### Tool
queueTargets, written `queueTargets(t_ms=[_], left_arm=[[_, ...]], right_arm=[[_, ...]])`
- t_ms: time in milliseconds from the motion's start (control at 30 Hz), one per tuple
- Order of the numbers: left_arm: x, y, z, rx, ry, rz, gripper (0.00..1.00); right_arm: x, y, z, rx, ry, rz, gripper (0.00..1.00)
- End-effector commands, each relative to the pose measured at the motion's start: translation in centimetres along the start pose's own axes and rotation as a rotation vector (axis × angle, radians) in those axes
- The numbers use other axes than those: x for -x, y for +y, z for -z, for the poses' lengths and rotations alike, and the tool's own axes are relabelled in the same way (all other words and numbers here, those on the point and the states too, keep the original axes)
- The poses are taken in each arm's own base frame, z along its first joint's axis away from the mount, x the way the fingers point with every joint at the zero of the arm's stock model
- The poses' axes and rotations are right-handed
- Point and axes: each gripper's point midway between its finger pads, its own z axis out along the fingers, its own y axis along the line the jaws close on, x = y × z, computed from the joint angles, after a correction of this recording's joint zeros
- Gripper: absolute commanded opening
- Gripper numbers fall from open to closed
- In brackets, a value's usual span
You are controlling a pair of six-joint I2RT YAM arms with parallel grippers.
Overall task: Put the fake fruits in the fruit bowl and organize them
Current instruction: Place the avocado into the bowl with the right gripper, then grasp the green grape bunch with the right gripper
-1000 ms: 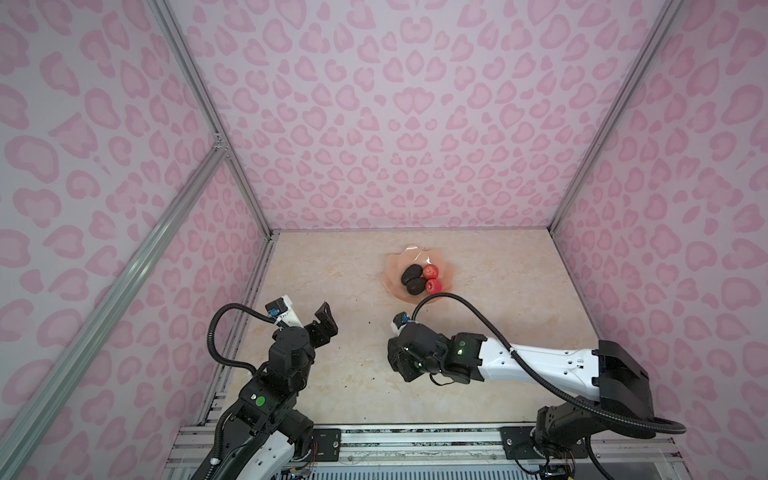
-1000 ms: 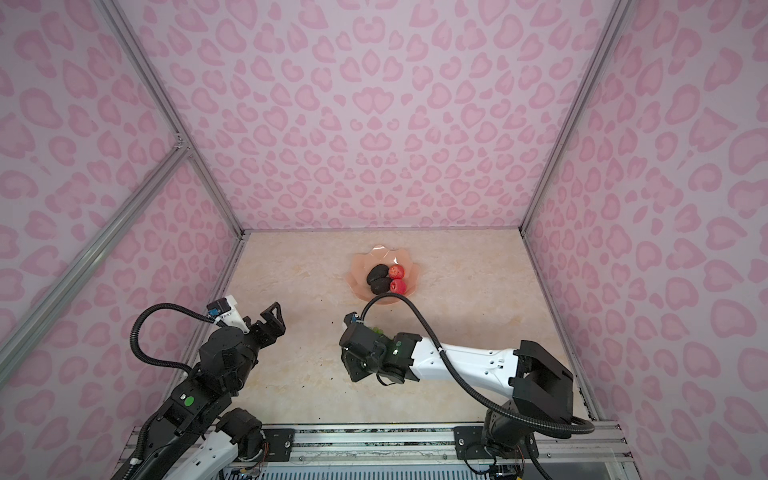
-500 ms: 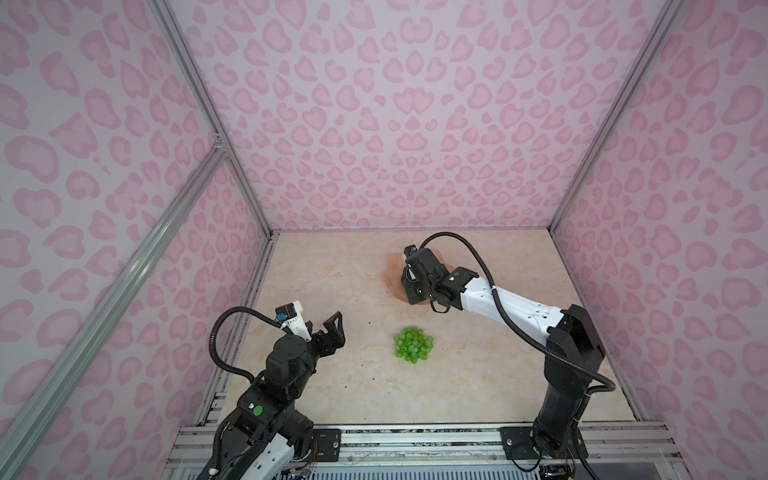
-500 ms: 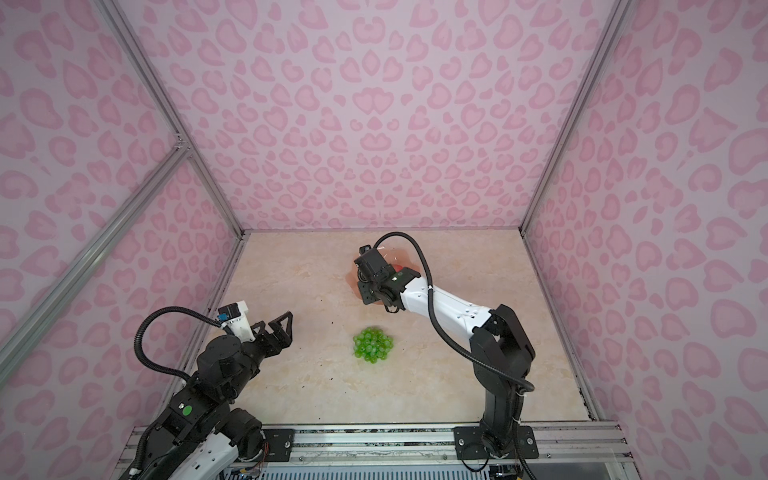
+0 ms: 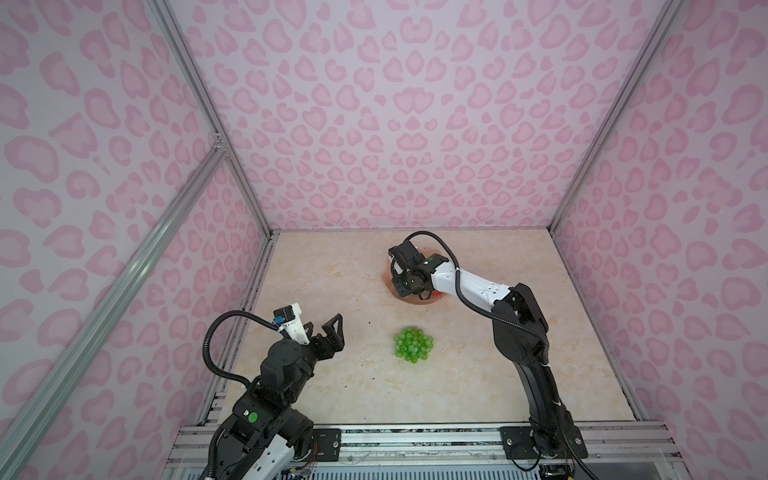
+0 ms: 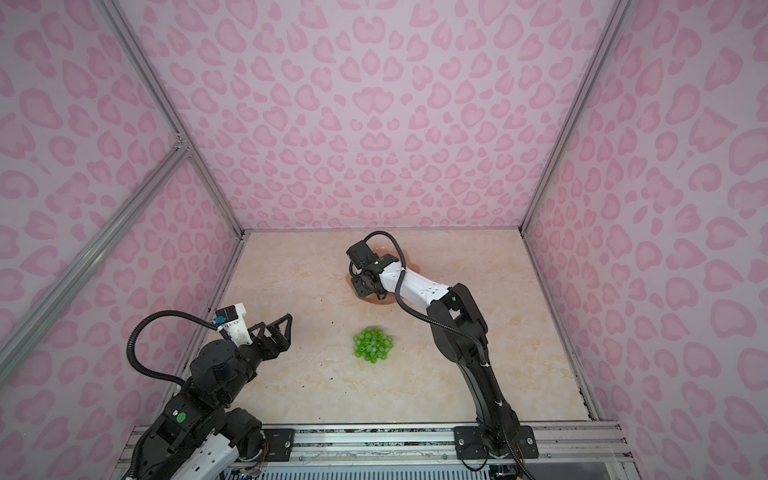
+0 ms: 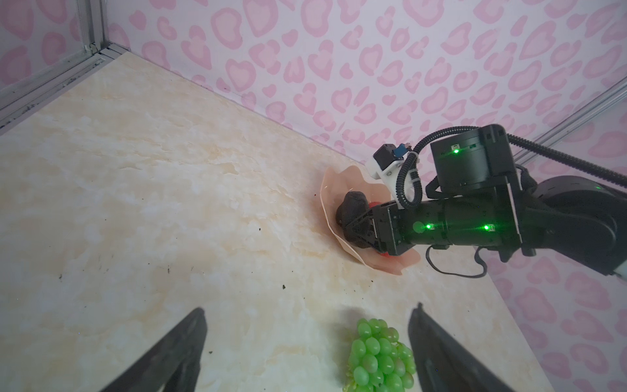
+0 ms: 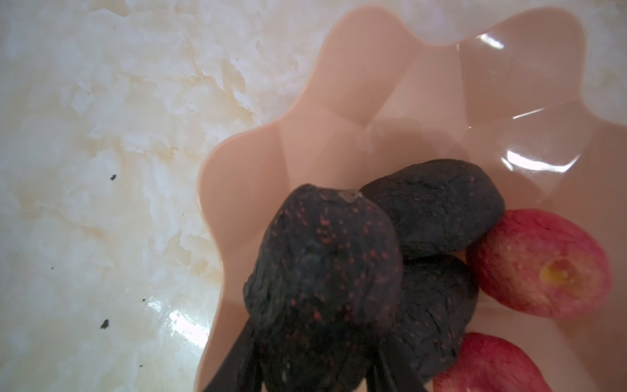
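**Item 1: grapes** (image 5: 413, 345). The only fruit I found outside the fruit bowl (image 5: 387, 279). In both top views they lay on the marbled tabletop (image 5: 332, 266), well apart from the bowl and nearer the arms' bases. I judged the bunch light and lumpy, with slick translucent berries that were probably loose on their stems. I would take it from above, across the thick middle of the cluster, with a wide spread. A pinch on a single berry would likely slip.

**Item 2: held avocado** (image 8: 325, 271). Dark, wrinkled skin, which I judged firm and fairly grippy. Its egg shape made it apt to squirt out if squeezed near an end. It hung over the bowl's inner edge, beside two avocados (image 8: 437, 207) and two apples (image 8: 539, 261) lying in the bowl. I could not tell whether it touched them.

**Item 3: right gripper** (image 8: 312, 356). Its fingers (image 8: 234, 363) were closed on the held avocado, one on each side.

**Item 4: left gripper** (image 7: 309, 309). Its fingers were spread wide, holding and touching nothing. It was raised over the tabletop, pointed toward the grapes but apart from them.
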Motion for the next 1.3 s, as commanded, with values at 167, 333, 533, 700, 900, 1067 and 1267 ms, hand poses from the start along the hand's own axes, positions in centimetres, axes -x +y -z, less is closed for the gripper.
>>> queueTargets(t_ms=[167, 333, 533, 700, 900, 1067, 1267], left_arm=[[1.1, -0.9, 0.1, -0.024, -0.016, -0.02, 0.94], [1.1, -2.0, 0.1, -0.069, -0.002, -0.049, 0.94], [0.9, -2.4, 0.0, -0.096, 0.007, -0.065, 0.94], [1.0, -2.7, -0.2, -0.105, 0.009, -0.082, 0.94], [1.2, -3.0, -0.2, -0.109, 0.012, -0.098, 0.94], [1.1, -3.1, -0.1, -0.117, 0.013, -0.103, 0.94], [0.9, -3.0, 0.1, -0.121, 0.016, -0.092, 0.94]], right_arm=[[0.8, -0.2, 2.2, 0.007, -0.03, 0.001, 0.52], [2.4, -0.4, 7.3, 0.033, -0.132, -0.029, 0.58], [-1.7, -1.5, 11.6, 0.064, -0.212, -0.108, 0.69], [-6.4, -0.5, 13.3, 0.134, -0.224, -0.083, 0.74], [-11.4, 3.4, 13.4, 0.3, -0.282, 0.047, 0.89], [-12.5, 4.2, 12.1, 0.323, -0.328, 0.12, 0.92], [-13.1, 5.5, 9.8, 0.365, -0.364, 0.22, 0.92]])
